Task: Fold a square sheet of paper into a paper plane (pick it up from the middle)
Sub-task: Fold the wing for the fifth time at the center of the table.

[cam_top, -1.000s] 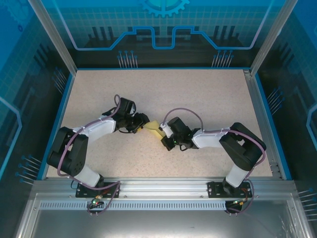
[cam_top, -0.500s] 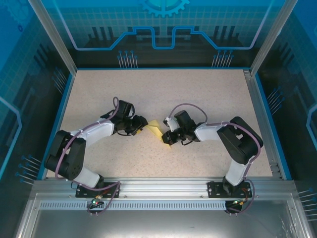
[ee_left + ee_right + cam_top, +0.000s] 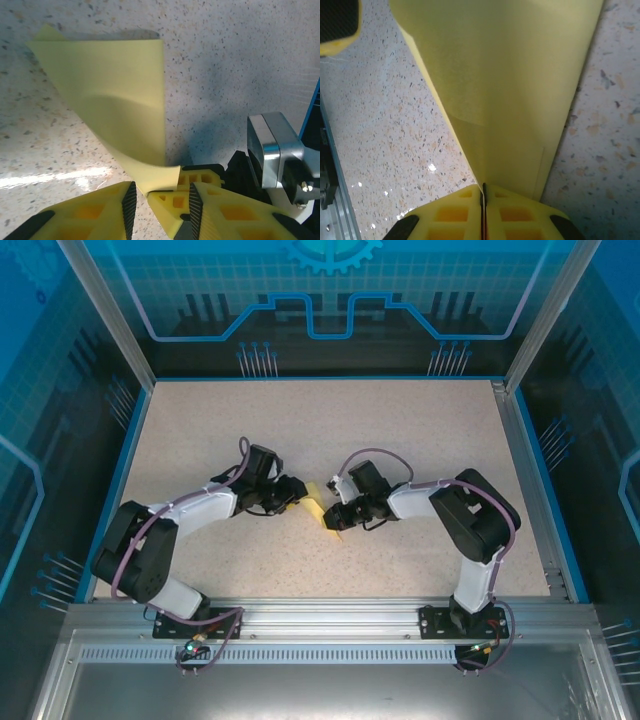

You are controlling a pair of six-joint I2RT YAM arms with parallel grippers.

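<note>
Two claws flank the yellow paper [image 3: 318,502] — right claw [image 3: 482,189] pinching it, left claw [image 3: 141,196] narrowly parted at its corner.

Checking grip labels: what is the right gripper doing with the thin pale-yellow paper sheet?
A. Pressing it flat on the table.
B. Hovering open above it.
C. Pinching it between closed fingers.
C: the right gripper has its jaws shut on the thin pale-yellow paper sheet, which extends from between them.
</note>
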